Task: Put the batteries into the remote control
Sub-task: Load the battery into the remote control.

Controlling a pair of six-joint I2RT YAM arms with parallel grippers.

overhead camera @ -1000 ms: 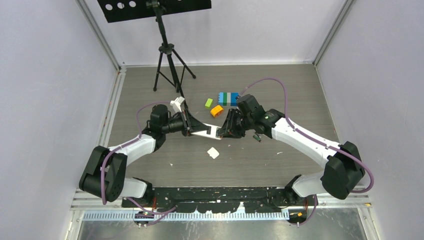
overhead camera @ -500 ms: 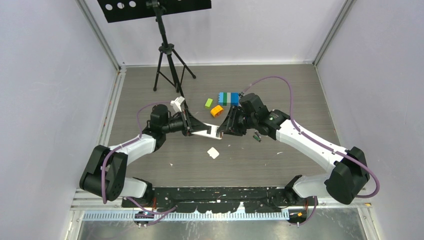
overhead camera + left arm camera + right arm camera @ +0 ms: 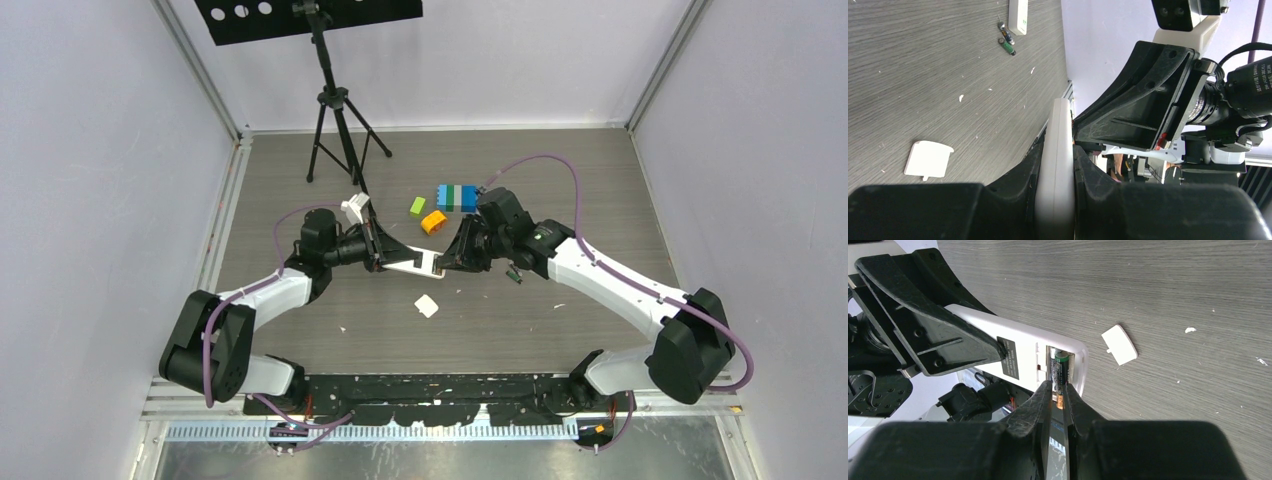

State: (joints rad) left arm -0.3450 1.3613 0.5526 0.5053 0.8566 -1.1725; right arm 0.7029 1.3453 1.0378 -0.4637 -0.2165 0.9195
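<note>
- The grey wood-grain table [image 3: 300,170] is filling the middle of the top view, with a black tripod [image 3: 338,120] standing at its upper left.
- The left gripper [image 3: 378,252] is reaching in from the left and clamping the white remote control [image 3: 412,264] across its thickness. In the left wrist view the remote is showing edge-on at lower centre, squeezed between two black fingers [image 3: 1098,180].
- The right gripper [image 3: 1058,389] is meeting it from the right at the centre of the top view, its jaws pinching nearly together on a dark-green battery [image 3: 1062,367].
- That battery is lying lengthwise in the open compartment at the remote's rounded end. Its upper end is sitting inside the slot, and its lower end, with an orange band, is sitting between the fingertips.
- A green block [image 3: 417,206], an orange block [image 3: 433,222] and a blue-and-green row [image 3: 457,197] are lying just above the grippers in the top view.
- The white battery cover [image 3: 427,305] is lying flat on the table below the remote, apart from it.
- Loose batteries [image 3: 1007,42] are lying near the top of the left wrist view beside a white bar [image 3: 1018,15], which the frame edge is cutting off. There are two of them.
- The fingertips are hiding the compartment's lower part, so whether the battery is fully seated cannot be told. The remote is not touching the table.
</note>
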